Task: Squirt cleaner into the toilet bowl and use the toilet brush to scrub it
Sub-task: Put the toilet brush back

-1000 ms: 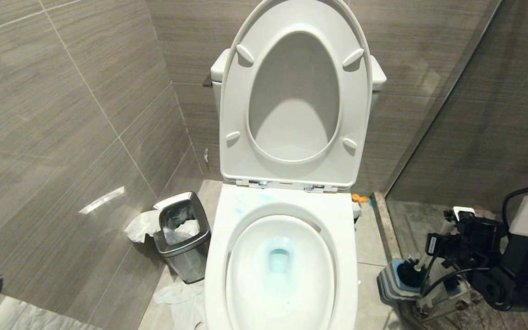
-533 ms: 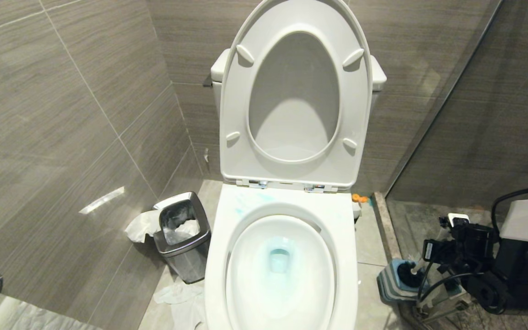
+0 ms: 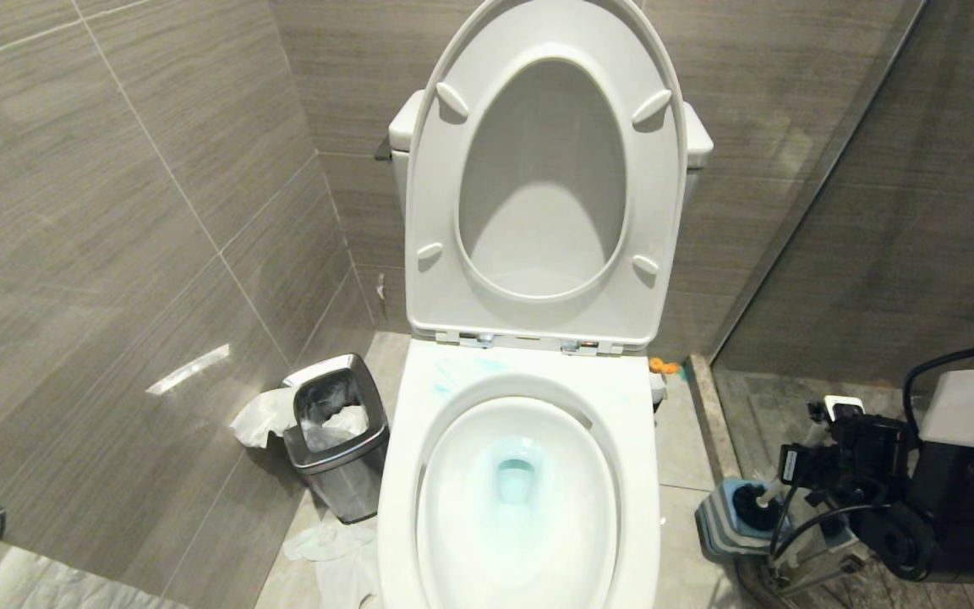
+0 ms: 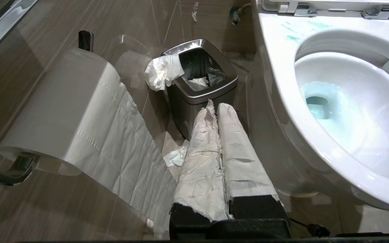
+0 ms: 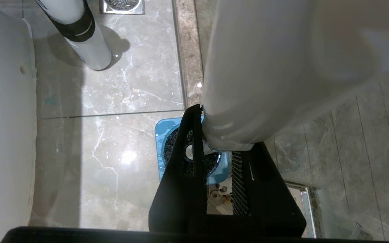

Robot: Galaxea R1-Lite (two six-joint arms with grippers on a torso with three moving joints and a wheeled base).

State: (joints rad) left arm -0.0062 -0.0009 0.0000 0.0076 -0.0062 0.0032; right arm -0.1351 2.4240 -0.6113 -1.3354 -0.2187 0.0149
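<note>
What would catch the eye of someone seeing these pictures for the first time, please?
The white toilet bowl fills the middle, seat raised, its water tinted blue-green by cleaner. On the floor to its right, the right gripper is shut on the toilet brush handle, the bristles down in a blue holder. To its left stands a steel bin with tissue spilling out.

tiled floor (image 3: 686,440) carries toilet bowl (image 3: 521,541), steel bin (image 3: 339,440), brush holder (image 3: 728,518).

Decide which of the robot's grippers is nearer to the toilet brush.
Right. The right gripper is clamped on the toilet brush above its holder; the left gripper sits across the toilet bowl, by the waste bin.
</note>
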